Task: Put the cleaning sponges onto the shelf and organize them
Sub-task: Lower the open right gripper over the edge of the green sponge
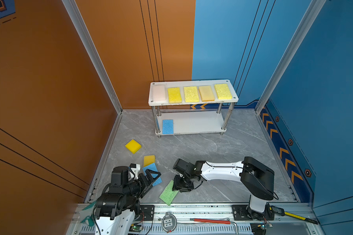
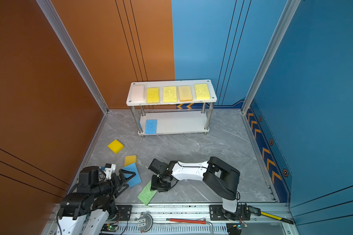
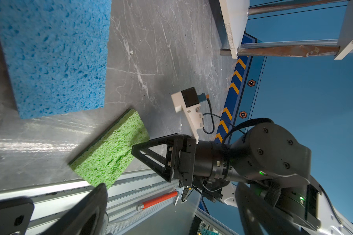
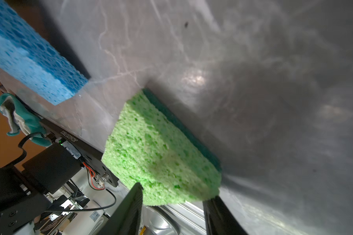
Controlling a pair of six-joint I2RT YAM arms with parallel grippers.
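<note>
Only right wrist shows green sponge [image 4: 161, 154] between fingers [image 4: 128, 209].

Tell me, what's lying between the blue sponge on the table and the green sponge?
Nothing: only bare grey tabletop separates the blue sponge from the green sponge, clearest in the left wrist view.

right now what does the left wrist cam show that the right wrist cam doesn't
Only the left wrist view: the shelf, the right arm and a red-handled tool by the front rail. Only the right wrist view: the green-and-white glove. Both: the green sponge, the blue sponge and the grey marbled table.
</note>
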